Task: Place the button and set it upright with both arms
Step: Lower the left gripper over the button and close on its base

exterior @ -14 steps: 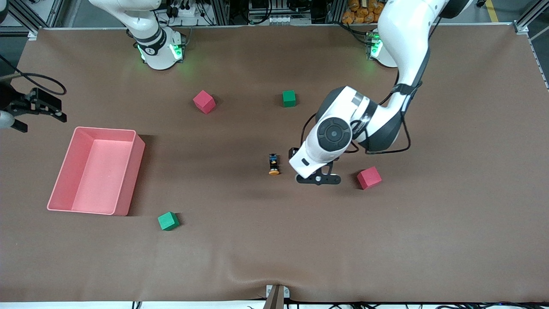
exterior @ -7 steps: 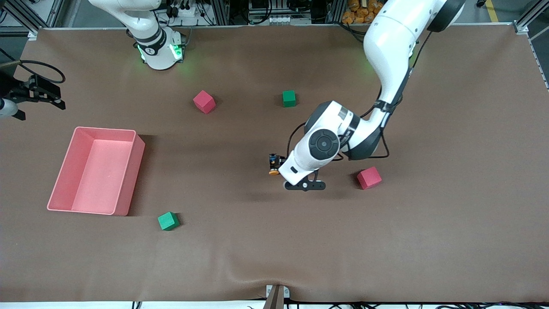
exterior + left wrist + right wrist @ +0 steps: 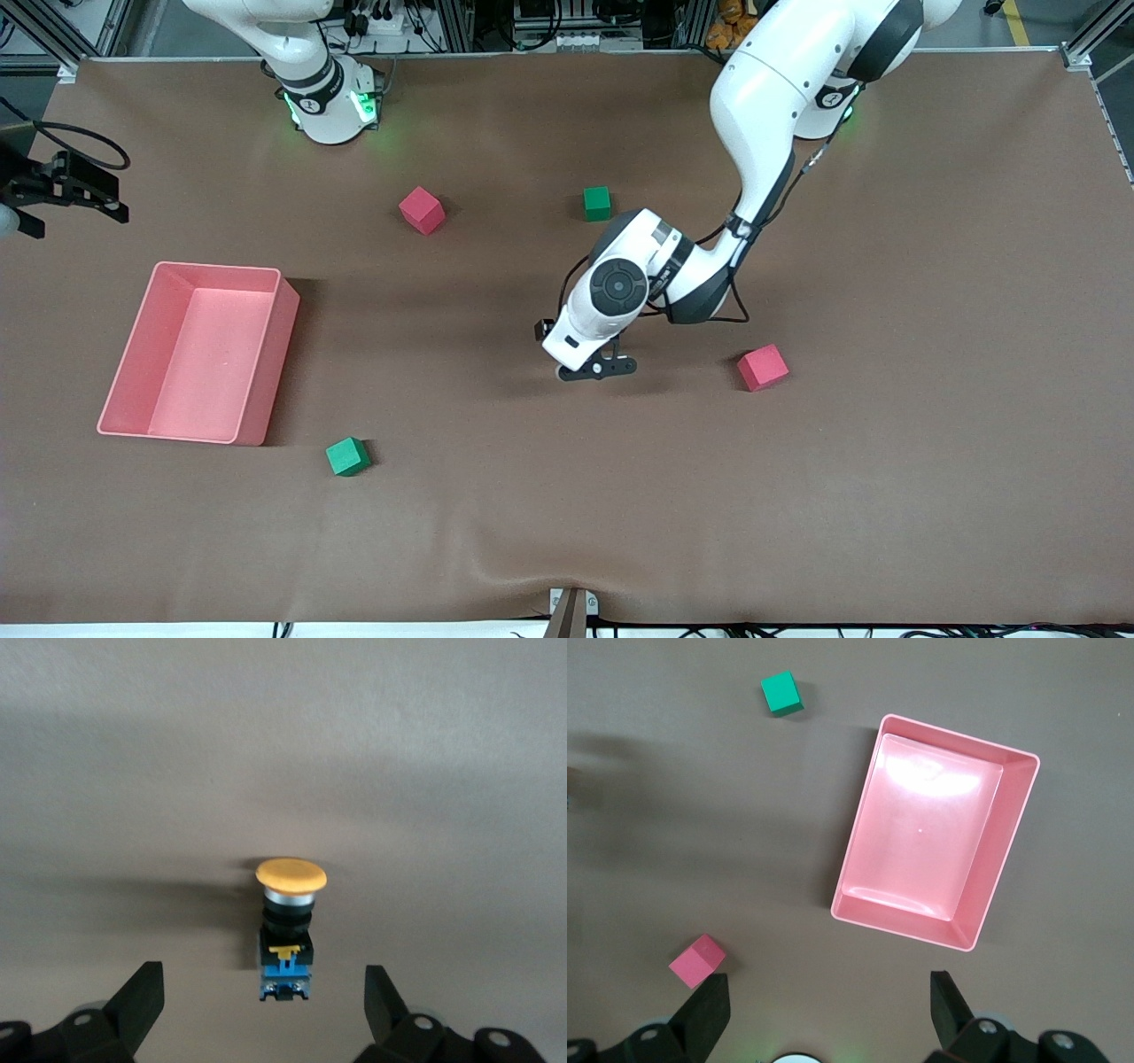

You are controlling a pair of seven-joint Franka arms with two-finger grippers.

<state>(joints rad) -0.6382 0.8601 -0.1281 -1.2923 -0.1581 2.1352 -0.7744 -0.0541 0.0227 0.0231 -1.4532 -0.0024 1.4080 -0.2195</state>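
Left gripper [image 3: 257, 1010] hangs low over the middle of the table, fingers [image 3: 142, 1001] spread wide either side of the button [image 3: 287, 930]; the button lies on its side on the brown mat, orange cap pointing away from the wrist, touching neither finger; right gripper [image 3: 62, 190] waits with fingers apart, high over the right arm's end, above the pink bin [image 3: 935, 828].

Button [image 3: 287, 930]: orange cap, black body, blue base. Desk [image 3: 886, 487]: brown. Tray [image 3: 257, 372]: pink. Cubes: two green, two pink-red.
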